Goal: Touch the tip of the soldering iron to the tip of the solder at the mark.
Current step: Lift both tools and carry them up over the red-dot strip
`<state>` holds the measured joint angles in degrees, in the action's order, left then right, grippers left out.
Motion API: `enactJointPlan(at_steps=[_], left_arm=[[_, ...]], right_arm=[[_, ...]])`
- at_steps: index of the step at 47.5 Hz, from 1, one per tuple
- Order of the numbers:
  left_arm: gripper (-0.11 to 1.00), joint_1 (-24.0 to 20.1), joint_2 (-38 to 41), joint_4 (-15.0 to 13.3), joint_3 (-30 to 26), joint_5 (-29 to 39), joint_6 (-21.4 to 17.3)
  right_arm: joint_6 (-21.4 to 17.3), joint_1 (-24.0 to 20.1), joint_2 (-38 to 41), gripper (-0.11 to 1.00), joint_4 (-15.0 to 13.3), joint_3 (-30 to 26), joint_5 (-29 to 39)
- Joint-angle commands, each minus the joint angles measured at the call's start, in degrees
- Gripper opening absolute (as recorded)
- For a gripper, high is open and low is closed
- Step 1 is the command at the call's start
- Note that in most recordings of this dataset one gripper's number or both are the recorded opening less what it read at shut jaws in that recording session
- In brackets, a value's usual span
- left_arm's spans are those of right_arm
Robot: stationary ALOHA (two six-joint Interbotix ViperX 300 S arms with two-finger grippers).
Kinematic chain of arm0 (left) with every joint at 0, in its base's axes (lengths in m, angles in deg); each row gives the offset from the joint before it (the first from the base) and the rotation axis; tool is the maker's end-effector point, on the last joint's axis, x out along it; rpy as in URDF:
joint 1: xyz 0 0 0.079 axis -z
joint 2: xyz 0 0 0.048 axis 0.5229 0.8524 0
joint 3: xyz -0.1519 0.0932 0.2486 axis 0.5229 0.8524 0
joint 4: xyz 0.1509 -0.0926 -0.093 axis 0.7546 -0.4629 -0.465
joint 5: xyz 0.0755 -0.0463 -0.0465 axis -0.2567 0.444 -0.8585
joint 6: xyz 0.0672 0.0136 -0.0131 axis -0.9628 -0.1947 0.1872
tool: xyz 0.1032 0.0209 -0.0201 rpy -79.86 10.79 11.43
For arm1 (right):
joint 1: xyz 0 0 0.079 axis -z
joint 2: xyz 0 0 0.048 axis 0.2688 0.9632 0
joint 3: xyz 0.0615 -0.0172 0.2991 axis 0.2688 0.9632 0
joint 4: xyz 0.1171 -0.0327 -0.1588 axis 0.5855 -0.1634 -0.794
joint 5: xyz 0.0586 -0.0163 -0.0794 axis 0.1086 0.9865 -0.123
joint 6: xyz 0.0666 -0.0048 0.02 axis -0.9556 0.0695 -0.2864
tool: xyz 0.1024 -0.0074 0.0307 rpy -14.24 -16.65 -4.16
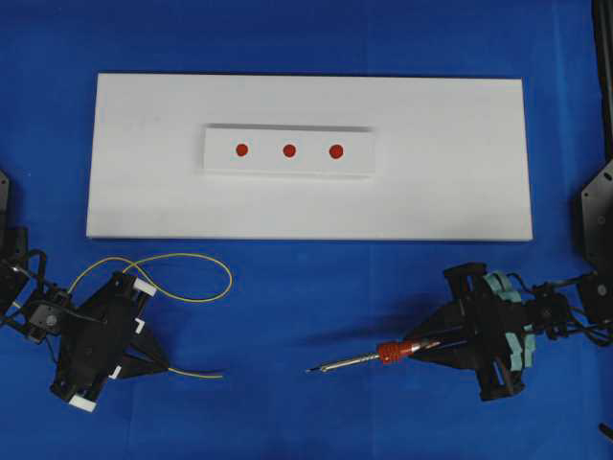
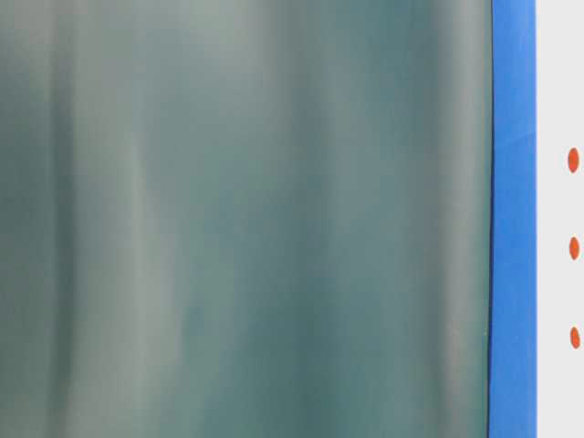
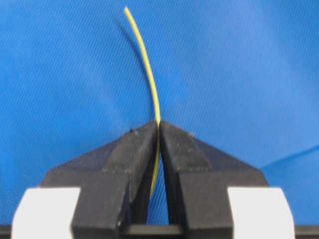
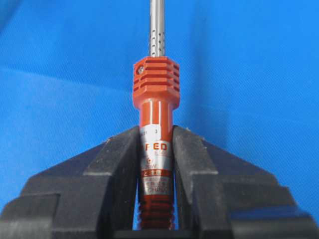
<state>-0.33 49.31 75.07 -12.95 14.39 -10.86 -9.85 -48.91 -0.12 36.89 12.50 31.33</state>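
1. Left jaws (image 3: pixel 159 124) are clamped on the solder (image 3: pixel 149 79), near the bench's front left corner.
2. Its free end juts toward the middle of the bench (image 1: pixel 316 38); the rest loops behind the jaws.
3. Right jaws (image 4: pixel 155 134) grip the iron (image 4: pixel 156 114) by its handle, near the front right corner.
4. Its tip points left, well apart from the solder.
5. A white board (image 1: pixel 460 192) with three red marks (image 1: pixel 288 150) lies toward the rear edge.
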Motion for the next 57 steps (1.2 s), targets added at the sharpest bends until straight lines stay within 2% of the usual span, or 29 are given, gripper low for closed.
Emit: enactJointPlan(at_steps=[1, 8, 17, 25, 34, 40, 44, 57], left_arm=[[0.03, -0.5, -4.5, 0.1, -2.2, 5.6, -0.1], [0.03, -1.0, -11.2, 0.1, -5.4, 17.1, -0.1], [0.03, -1.0, -17.7, 0.1, -9.0, 27.4, -0.1], [0.03, -1.8, -19.6, 0.1, -10.8, 33.0, 0.0], [0.03, -4.7, -19.6, 0.1, -11.7, 35.1, -0.1], [0.03, -9.2, -19.6, 0.2, -12.1, 36.2, -0.1], [0.03, -13.1, -19.3, 0.2, -12.9, 38.1, -0.1], [0.03, -27.2, -16.2, 0.5, -18.1, 47.6, -0.8]], right_arm=[[1.3, 1.5, -5.7, 0.06, 0.0, -1.1, 5.7], [4.7, 4.2, -13.4, 0.06, 0.2, -3.2, 18.0], [7.7, 7.5, -20.6, 0.06, 0.0, -6.4, 31.0], [8.2, 9.6, -22.3, 0.06, -0.1, -8.0, 36.7], [8.3, 11.6, -22.5, 0.06, -0.3, -9.1, 39.4], [8.3, 15.4, -22.9, 0.06, -0.4, -9.2, 42.0], [8.4, 19.5, -23.0, 0.06, -1.1, -9.6, 45.1], [8.4, 33.7, -23.3, 0.06, -7.2, -11.9, 53.4]])
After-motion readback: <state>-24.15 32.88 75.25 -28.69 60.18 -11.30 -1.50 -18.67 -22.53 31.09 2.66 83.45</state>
